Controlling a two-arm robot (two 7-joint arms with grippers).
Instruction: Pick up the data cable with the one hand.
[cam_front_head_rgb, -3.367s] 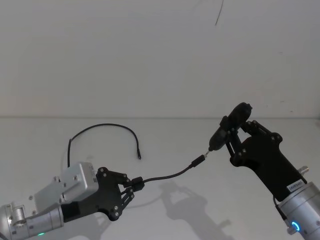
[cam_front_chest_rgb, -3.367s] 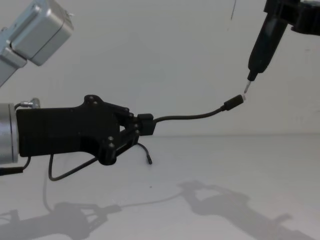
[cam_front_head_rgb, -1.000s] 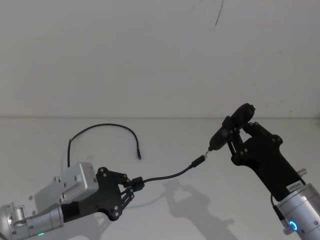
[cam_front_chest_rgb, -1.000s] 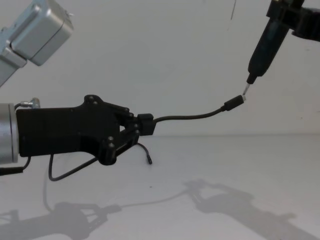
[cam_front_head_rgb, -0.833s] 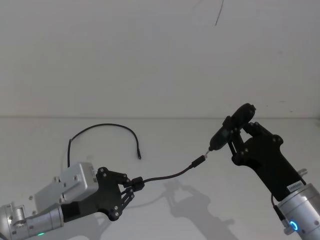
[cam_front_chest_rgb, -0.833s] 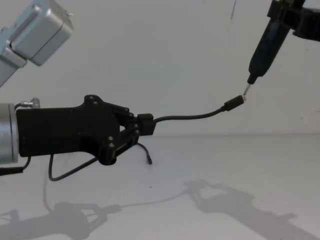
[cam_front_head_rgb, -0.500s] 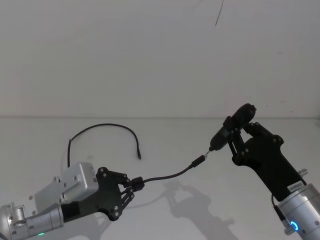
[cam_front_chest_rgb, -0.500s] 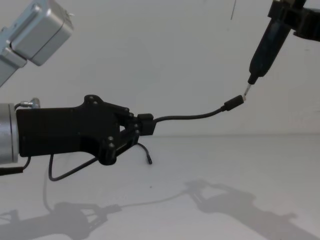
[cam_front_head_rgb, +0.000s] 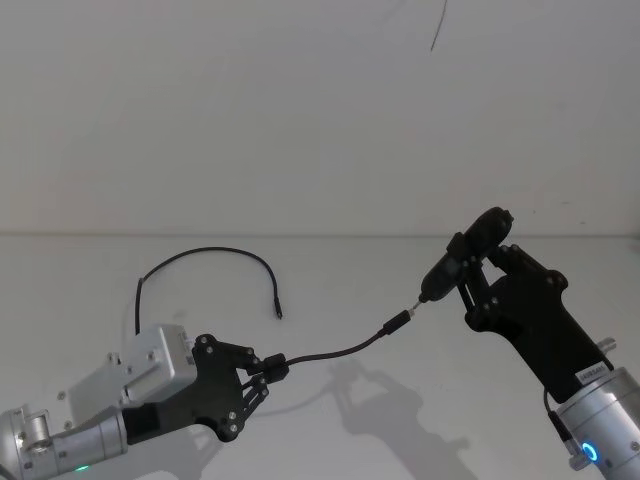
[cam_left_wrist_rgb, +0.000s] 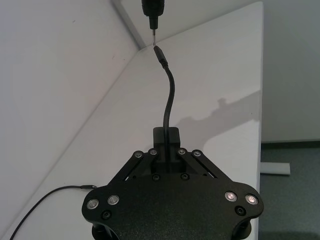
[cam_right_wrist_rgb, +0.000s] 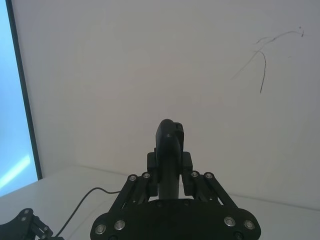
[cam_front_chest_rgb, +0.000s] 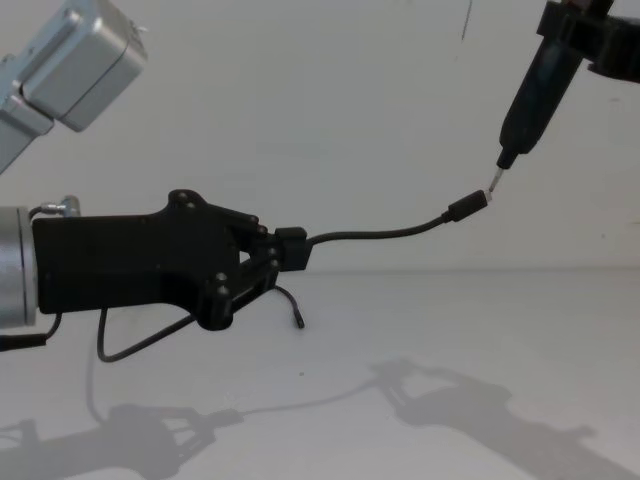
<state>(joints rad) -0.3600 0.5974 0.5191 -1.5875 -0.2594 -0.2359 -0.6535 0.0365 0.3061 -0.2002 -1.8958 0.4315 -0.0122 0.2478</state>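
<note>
The data cable (cam_front_head_rgb: 330, 353) is a thin black cord held in the air by my left gripper (cam_front_head_rgb: 268, 368), which is shut on it. From there it arcs up to a metal-tipped plug (cam_front_head_rgb: 396, 322). The rest of the cable trails in a loop (cam_front_head_rgb: 205, 253) on the white table, its other end (cam_front_head_rgb: 279, 314) lying free. In the chest view the left gripper (cam_front_chest_rgb: 285, 250) holds the cord (cam_front_chest_rgb: 380, 234) level. My right gripper (cam_front_head_rgb: 472, 258) is shut on a black pen-like tool (cam_front_head_rgb: 443, 272). The tool's thin tip (cam_front_chest_rgb: 494, 180) is right at the plug (cam_front_chest_rgb: 468, 206).
The white table (cam_front_head_rgb: 330, 280) meets a white wall behind. The left wrist view shows the table's edge (cam_left_wrist_rgb: 260, 100) and floor beyond it. The right wrist view looks over the tool (cam_right_wrist_rgb: 170, 145) toward the wall.
The right gripper and its tool have edged very slightly down and to the right. The left gripper and the cable have held still.
</note>
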